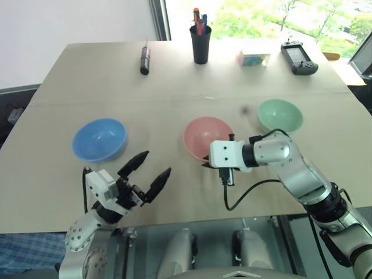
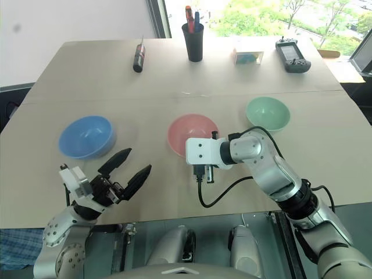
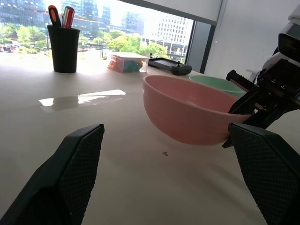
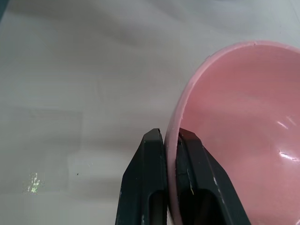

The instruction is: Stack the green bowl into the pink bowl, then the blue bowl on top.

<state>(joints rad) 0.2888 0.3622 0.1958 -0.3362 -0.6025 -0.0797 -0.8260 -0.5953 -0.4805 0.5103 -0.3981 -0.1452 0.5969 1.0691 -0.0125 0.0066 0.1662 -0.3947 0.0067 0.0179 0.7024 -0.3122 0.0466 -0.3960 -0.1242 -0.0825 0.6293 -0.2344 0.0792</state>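
Pink bowl sits mid-table between blue bowl and green bowl (each well apart). Right gripper pinches its near rim, likely to reposition it. Left gripper hovers with fingers spread wide, holding nothing.

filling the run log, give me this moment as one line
right gripper: shut on pink bowl rim | left gripper: open, empty | green bowl, blue bowl: apart on table, unstacked
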